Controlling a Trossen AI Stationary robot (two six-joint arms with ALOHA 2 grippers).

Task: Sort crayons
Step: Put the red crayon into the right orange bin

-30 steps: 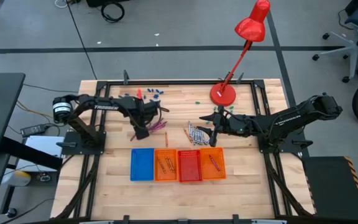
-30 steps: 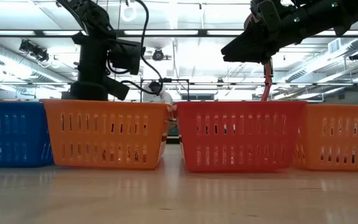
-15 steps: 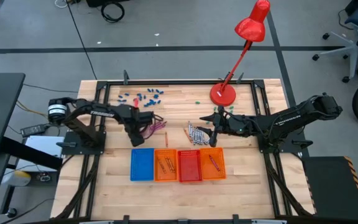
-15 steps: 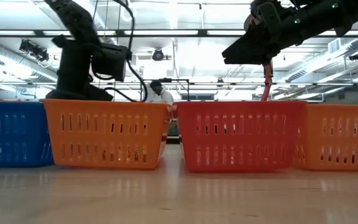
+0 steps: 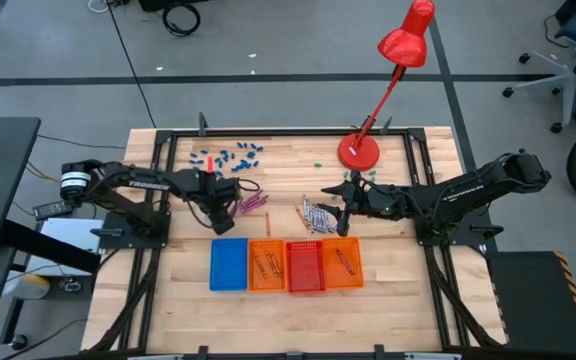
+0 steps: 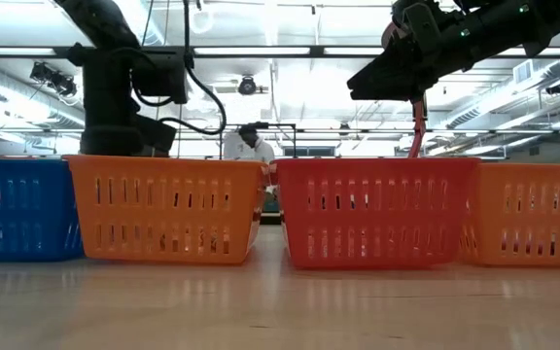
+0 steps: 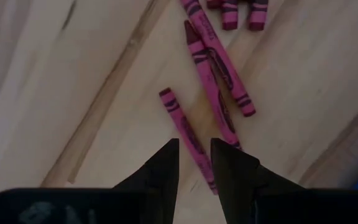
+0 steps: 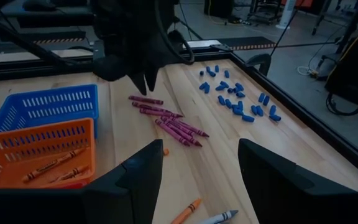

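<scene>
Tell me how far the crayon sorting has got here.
Partly done: crayons already lie in both orange trays. The blue tray and red tray look empty. Nothing is gripped; the left gripper hovers over the magenta crayons, the right gripper waits open by the grey pile, both unsorted.

Four baskets (image 6: 377, 209), arms apparently above.

Four trays are seen in a row below the red lamp (image 5: 358, 152): a blue tray (image 5: 228, 264), an orange tray (image 5: 266, 265), a red tray (image 5: 305, 266) and a second orange tray (image 5: 343, 263), all with slotted walls. Magenta crayons (image 7: 211, 62) are marked with black wavy bands. Silvery grey crayons (image 5: 318, 215) are piled beside the lamp. Stubby blue bits (image 5: 234, 156) are scattered on the pale wooden table (image 5: 388, 285). Both arms are dark.
</scene>
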